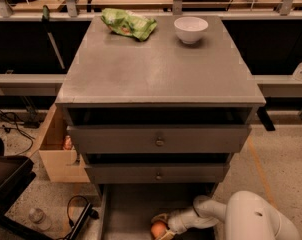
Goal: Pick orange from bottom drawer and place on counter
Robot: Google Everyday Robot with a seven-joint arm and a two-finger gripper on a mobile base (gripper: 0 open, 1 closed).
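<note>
End effector (162,231) low in drawer (126,209), right against orange (158,228); gripped or not, cannot tell. Table (156,69) well above it, two drawer fronts (158,140) overhanging between. Your risk: lift straight up and orange or wrist clips those fronts, knocking fruit loose.

Sits low at the right, well below the front edge of the counter (156,69) and beneath its front right corner. Bulks large and white at the bottom as a rounded arm link (256,221). Narrows leftward into a slimmer white forearm (203,214), bent at a rounded joint and lying nearly level. Ends in the gripper (163,227), down under the middle of that front edge, pointing left, right at the orange (157,230).
</note>
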